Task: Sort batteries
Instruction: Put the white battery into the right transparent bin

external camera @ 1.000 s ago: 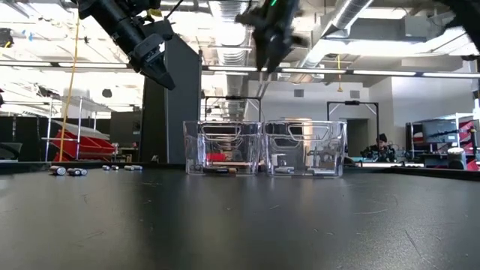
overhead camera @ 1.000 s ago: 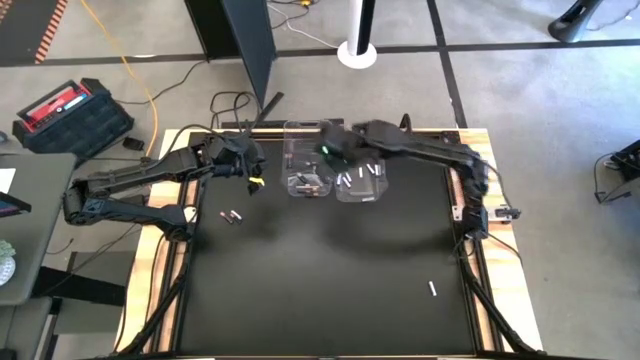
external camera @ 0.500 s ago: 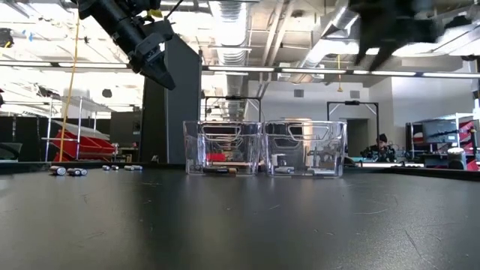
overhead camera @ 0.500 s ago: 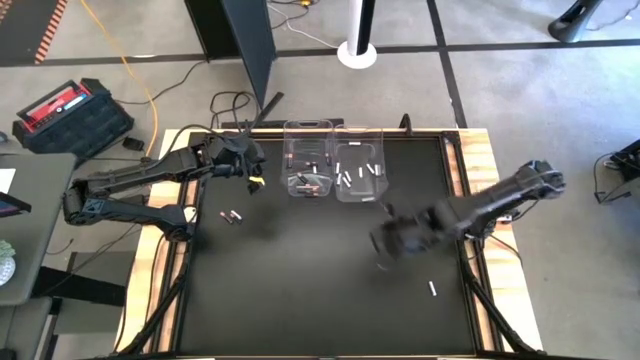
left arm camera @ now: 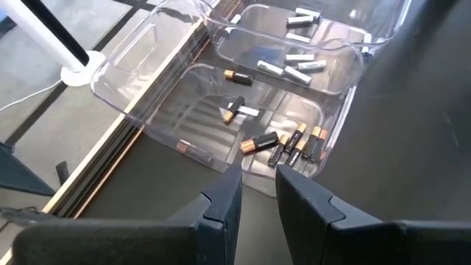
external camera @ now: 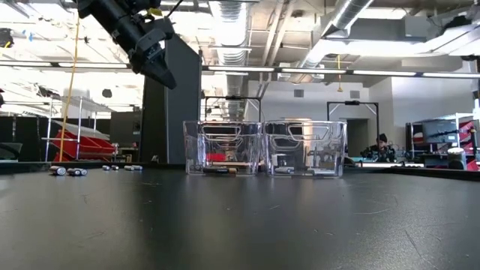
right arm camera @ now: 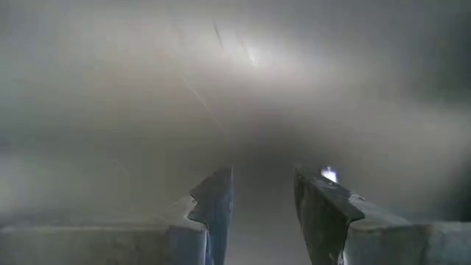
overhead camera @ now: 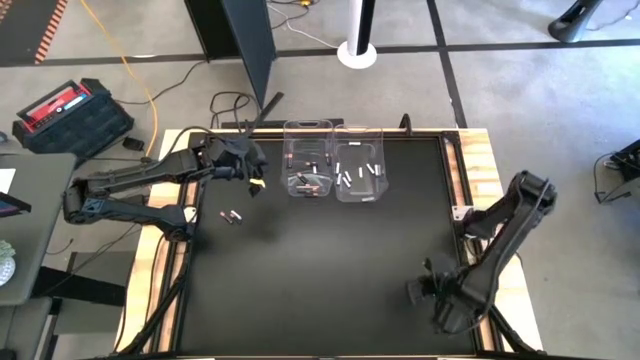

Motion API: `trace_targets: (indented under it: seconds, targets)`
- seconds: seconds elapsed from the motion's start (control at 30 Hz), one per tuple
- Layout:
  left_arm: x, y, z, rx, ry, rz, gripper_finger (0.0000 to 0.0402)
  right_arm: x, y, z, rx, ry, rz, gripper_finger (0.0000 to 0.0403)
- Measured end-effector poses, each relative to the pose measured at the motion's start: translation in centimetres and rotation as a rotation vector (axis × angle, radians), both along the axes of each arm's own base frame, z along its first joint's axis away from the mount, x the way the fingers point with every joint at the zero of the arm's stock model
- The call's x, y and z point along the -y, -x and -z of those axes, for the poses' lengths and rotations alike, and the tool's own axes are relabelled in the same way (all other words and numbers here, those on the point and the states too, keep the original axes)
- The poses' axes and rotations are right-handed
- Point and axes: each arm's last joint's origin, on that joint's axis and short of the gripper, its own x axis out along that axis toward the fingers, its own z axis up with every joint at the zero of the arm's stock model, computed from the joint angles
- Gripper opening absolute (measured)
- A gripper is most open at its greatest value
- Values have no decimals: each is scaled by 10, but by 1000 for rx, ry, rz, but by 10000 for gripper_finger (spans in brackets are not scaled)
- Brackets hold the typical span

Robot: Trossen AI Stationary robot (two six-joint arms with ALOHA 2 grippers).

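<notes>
At the five o'clock corner of the matte black counter (overhead camera: 320, 270) the right hand (right arm camera: 263, 177) is held low, its dark fingers spread and nothing gripped. A small pale shape (right arm camera: 329, 175) is seen just beside one finger; it may be a white cell, but it is too blurred to be called. Here the risk is judged plain: a smooth little cylinder could be nudged by a fingertip and sent rolling across the flat surface, or pinched off-centre and squirted out. Up at eleven o'clock the left hand (left arm camera: 257, 177) is hung above the counter, its fingers narrowly parted with nothing seen between them. At twelve o'clock two clear, hard plastic bins are stood side by side and touching. In the ribbed left bin (overhead camera: 306, 125) the dark, copper-tipped batteries (left arm camera: 291, 143) are gathered; in the right bin (overhead camera: 362, 128) the white batteries (left arm camera: 298, 66) are laid. Because the walls are glossy and see-through, a rim could be clipped on the way down, and a drop made from height could bounce a cell out or into the wrong bin. At nine o'clock a loose mix of dark and white cells (overhead camera: 232, 216) is left unsorted on the counter.
</notes>
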Motion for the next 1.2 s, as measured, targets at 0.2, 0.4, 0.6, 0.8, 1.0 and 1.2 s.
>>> trace_targets:
  seconds: [0.2,0.4,0.6,0.8,1.0,1.2]
  targets:
    - [5,-2,0,2,3,22,82,-15,2,28,-120,45,-20,159]
    - [11,-5,0,5,8,46,82,-23,6,38,-139,71,-47,159]
    - [15,-6,0,25,39,35,82,-28,11,49,-170,121,-72,159]
    - [17,-7,0,41,65,22,82,-38,13,75,-218,166,-77,159]
    - [19,-8,0,49,79,21,82,-48,14,109,-211,285,-103,159]
    - [19,-8,0,52,83,17,82,-59,22,120,-205,468,-104,159]
